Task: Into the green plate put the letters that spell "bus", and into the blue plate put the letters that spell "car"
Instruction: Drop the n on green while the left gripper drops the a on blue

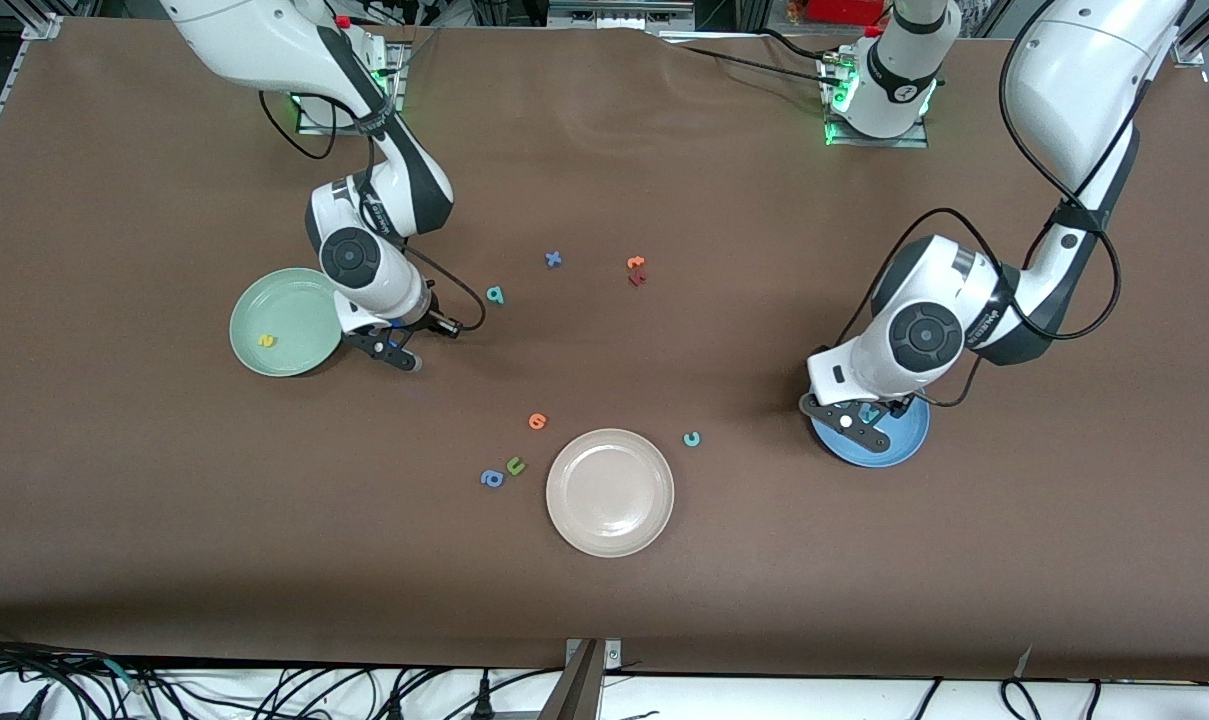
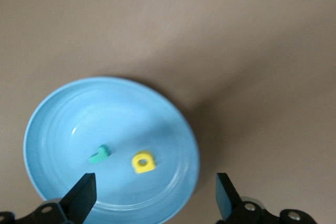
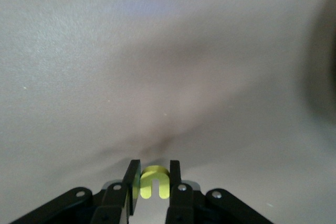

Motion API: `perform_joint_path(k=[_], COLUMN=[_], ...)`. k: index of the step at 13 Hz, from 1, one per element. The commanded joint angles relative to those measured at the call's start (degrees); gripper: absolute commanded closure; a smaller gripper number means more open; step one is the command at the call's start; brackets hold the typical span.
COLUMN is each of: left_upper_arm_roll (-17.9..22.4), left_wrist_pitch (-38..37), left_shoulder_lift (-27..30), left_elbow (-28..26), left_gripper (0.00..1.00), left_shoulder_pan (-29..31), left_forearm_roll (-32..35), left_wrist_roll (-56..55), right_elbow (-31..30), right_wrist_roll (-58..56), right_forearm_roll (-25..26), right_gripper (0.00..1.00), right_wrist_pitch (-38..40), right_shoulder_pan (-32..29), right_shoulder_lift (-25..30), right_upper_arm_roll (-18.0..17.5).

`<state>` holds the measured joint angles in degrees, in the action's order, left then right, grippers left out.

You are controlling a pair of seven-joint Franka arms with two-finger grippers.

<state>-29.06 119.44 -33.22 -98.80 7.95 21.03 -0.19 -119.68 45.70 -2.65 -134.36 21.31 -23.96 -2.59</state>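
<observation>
My left gripper hangs open over the blue plate. In that plate lie a teal "r" and a yellow "a", both clear of the fingers. From the front, the left gripper covers part of the blue plate. My right gripper is shut on a yellow "u" above bare table, beside the green plate. A yellow "s" lies in that plate. The teal "b" lies near the right gripper. The teal "c" sits beside the cream plate.
A cream-white plate stands near the front edge. Beside it lie an orange letter, a green "u" and a blue letter. Mid-table are a blue "x", an orange letter and a dark red one.
</observation>
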Motion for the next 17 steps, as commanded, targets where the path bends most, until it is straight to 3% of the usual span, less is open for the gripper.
perform_joint_path(k=[1, 5, 7, 10, 14, 15, 16, 17], left_upper_arm_roll=[-0.1, 0.2, 0.5, 4.0, 5.4, 5.4, 5.6, 5.6], left_wrist_pitch=[-0.6, -0.5, -0.5, 2.0, 14.5, 16.1, 16.1, 16.1], left_shoulder_lift=[-2.3, -9.6, -12.9, -16.5, -21.4, -21.9, -21.9, -22.0], left_elbow=[5.5, 13.3, 17.7, 21.8, 22.2, 22.1, 22.0, 21.8], left_gripper=[0.0, 0.0, 0.0, 0.0, 0.0, 0.0, 0.0, 0.01], left_shoulder_pan=[-4.9, -10.1, -15.0, -18.1, -19.0, -19.8, -20.2, -20.3], left_forearm_roll=[-2.0, -1.4, -1.5, -1.4, -1.6, -1.4, -1.2, -1.1], left_wrist_roll=[-5.9, -8.4, -9.5, -8.4, -1.9, -1.7, -1.6, -1.5], right_elbow=[4.6, 4.8, 4.0, 1.9, 1.3, 1.3, 1.3, 1.3], right_wrist_roll=[-8.8, -29.0, -36.2, -42.9, -44.4, -44.4, -44.4, -44.4], right_forearm_roll=[-0.5, -0.6, -0.7, -0.7, -0.7, -0.7, -0.7, -0.7], right_gripper=[0.98, 0.98, 0.98, 0.98, 0.91, 0.76, 0.52, 0.2], right_wrist_pitch=[12.6, 17.3, 16.7, 13.3, 11.8, 11.5, 11.5, 11.6], right_shoulder_pan=[0.0, -0.1, -0.8, -4.3, -5.2, -5.2, -5.2, -5.2], right_shoulder_lift=[3.6, 4.4, 3.0, 0.7, -1.7, -2.0, -1.9, -1.8], right_upper_arm_roll=[4.9, 15.0, 18.0, 18.3, 18.3, 18.2, 18.3, 18.3])
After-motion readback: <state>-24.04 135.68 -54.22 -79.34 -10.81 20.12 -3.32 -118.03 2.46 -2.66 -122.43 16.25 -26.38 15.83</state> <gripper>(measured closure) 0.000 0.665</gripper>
